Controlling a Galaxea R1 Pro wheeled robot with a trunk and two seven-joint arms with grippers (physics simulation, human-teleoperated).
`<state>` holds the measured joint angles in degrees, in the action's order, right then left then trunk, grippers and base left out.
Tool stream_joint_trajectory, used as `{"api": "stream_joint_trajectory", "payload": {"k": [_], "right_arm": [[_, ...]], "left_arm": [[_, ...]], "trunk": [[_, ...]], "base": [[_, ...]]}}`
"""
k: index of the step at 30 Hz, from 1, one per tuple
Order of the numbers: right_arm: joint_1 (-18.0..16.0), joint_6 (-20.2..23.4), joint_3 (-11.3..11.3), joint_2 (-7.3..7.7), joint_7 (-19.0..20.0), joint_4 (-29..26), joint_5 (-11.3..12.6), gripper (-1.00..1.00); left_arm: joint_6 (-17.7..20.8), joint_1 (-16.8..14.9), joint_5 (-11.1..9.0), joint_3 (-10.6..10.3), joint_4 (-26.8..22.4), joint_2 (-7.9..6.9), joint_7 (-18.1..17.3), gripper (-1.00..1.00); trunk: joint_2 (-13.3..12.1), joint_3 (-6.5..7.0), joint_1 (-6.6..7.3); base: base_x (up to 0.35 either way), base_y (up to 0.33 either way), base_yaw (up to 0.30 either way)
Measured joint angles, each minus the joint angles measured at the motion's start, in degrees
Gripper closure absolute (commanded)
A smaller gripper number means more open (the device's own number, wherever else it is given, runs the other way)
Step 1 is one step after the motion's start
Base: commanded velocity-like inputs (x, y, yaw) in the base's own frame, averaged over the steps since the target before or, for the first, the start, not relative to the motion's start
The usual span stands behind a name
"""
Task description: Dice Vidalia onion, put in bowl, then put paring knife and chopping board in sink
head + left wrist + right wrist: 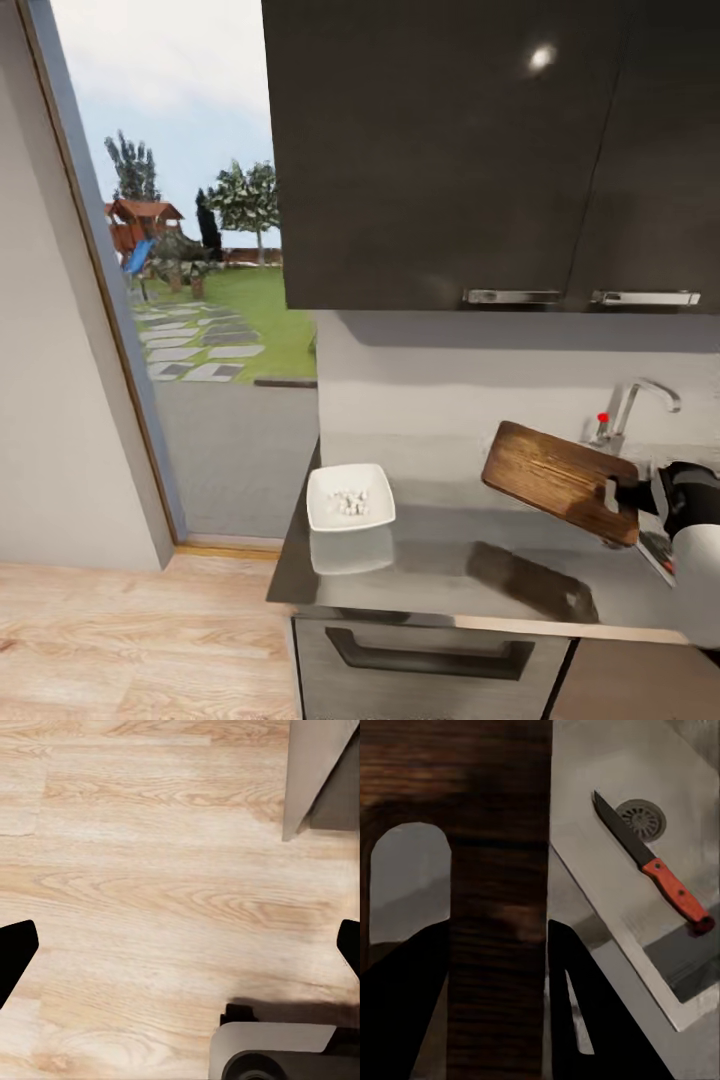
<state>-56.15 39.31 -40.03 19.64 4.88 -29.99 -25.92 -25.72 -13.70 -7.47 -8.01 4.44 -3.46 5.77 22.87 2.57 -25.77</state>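
The right gripper point(499, 1005), clamped on the board's point(560, 478) handle, holds it tilted above the worktop's point(440, 560) sink-side edge, bound for the sink point(607, 870) where the knife point(652, 866) lies.

My right gripper point(612, 497) is clamped on the chopping board point(560, 478), holding it tilted above the countertop. My left gripper point(180, 945) hangs low, fingers spread wide apart.

sink point(655, 552) mostly behind chopping board point(560, 480), bowl point(350, 497) contents too small
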Motion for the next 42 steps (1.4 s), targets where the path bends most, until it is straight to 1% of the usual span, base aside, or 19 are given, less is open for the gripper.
{"api": "stream_joint_trajectory", "payload": {"k": [3,7,9,10,12,15,17,24,26,29,30,32,33,34,35,37,38,39,42], "right_arm": [[0.0,-0.4,-2.9,-0.01,-2.2,0.0,0.3,1.0],[0.0,-0.4,-4.3,-0.09,-6.2,-0.1,-0.5,1.0],[0.0,-0.3,-6.3,-0.18,-9.2,-0.3,-0.5,1.0],[0.0,-0.3,-7.9,-0.22,-10.4,-0.4,-0.3,1.0],[0.0,-0.1,-14.8,-0.31,-14.6,-0.6,-0.8,1.0],[0.0,-0.2,-21.9,-0.41,-20.1,-0.8,-0.2,1.0],[0.0,-0.3,-23.9,-0.52,-21.9,-0.8,1.1,1.0],[0.0,-0.3,-25.0,-0.62,-23.2,-0.9,4.7,1.0],[0.0,-0.3,-25.2,-0.64,-25.1,-1.0,6.1,1.0],[0.0,-0.3,-25.3,-0.63,-30.5,-0.8,13.2,1.0],[0.0,-0.3,-25.3,-0.55,-32.6,-0.7,17.3,1.0],[0.0,-0.1,-25.1,-0.62,-35.9,-0.6,23.4,1.0],[0.0,-0.1,-25.0,-0.89,-37.5,-0.6,25.2,1.0],[0.0,0.0,-25.0,-1.46,-39.1,-0.6,26.1,1.0],[-0.1,0.1,-24.9,-2.82,-41.7,-0.6,26.3,1.0],[-0.3,-0.5,-24.9,-5.27,-45.4,-0.6,28.6,1.0],[-0.4,-0.2,-24.8,-5.74,-46.5,-0.8,27.7,1.0],[-0.5,-0.5,-24.9,-5.92,-47.1,-0.8,28.3,1.0],[-0.6,-0.7,-24.8,-6.01,-48.7,-1.1,28.1,1.0]], "left_arm": [[0.0,0.0,0.0,0.0,0.0,0.0,0.0,-1.0],[0.0,0.0,0.0,0.0,0.0,0.0,0.0,-1.0],[0.0,0.0,0.0,0.0,0.0,0.0,0.0,-1.0],[0.0,0.0,0.0,0.0,0.0,0.0,0.0,-1.0],[0.0,0.0,0.0,0.0,0.0,0.0,0.0,-1.0],[0.0,0.0,0.0,0.0,0.0,0.0,0.0,-1.0],[0.0,0.0,0.0,0.0,0.0,0.0,0.0,-1.0],[0.0,0.0,0.0,0.0,0.0,0.01,0.0,-1.0],[0.0,0.0,0.0,0.0,0.0,0.01,0.1,-1.0],[0.0,0.0,0.0,0.0,0.0,0.0,0.0,-1.0],[0.0,0.0,0.0,0.0,0.0,0.0,0.0,-1.0],[0.0,0.0,0.0,0.0,0.0,0.01,0.0,-1.0],[0.0,0.0,0.0,0.0,0.0,0.0,0.0,-1.0],[0.0,0.0,0.0,0.0,0.0,0.0,0.0,-1.0],[0.0,0.0,0.0,0.0,0.0,0.0,0.0,-1.0],[0.0,0.0,0.0,0.0,0.1,-0.12,0.0,-1.0],[0.0,0.0,0.0,0.0,0.0,-0.22,0.0,-1.0],[0.0,0.0,0.0,0.0,0.0,-0.26,0.0,-1.0],[0.0,0.0,0.0,0.0,0.0,-0.33,0.0,-1.0]], "trunk": [[0.0,0.0,0.0],[0.0,-0.01,0.0],[0.0,0.0,0.0],[0.0,0.0,0.0],[0.0,-0.01,0.0],[0.0,0.0,0.0],[0.0,-0.01,0.01],[0.0,0.0,0.01],[0.0,0.0,0.02],[0.0,-0.01,0.02],[0.0,-0.01,0.02],[0.0,-0.01,0.02],[0.0,-0.01,0.01],[0.0,-0.01,0.01],[0.0,-0.02,0.02],[0.0,-0.01,0.01],[0.0,-0.01,0.01],[0.0,-0.01,0.01],[0.0,0.0,0.01]], "base": [[-0.084,-0.317,0.0],[-0.084,-0.317,0.0],[-0.084,-0.317,0.0],[-0.084,-0.317,0.0],[-0.084,-0.317,0.0],[-0.067,-0.317,0.0],[-0.021,-0.317,0.0],[-0.003,-0.319,0.0],[0.065,-0.321,0.0],[0.118,-0.255,0.0],[0.066,-0.116,0.0],[0.028,-0.049,0.0],[0.014,-0.024,0.0],[0.007,-0.012,0.0],[0.004,-0.006,0.0],[0.001,-0.002,0.0],[0.001,-0.001,0.0],[0.0,0.0,0.0],[0.0,0.0,0.0]]}}
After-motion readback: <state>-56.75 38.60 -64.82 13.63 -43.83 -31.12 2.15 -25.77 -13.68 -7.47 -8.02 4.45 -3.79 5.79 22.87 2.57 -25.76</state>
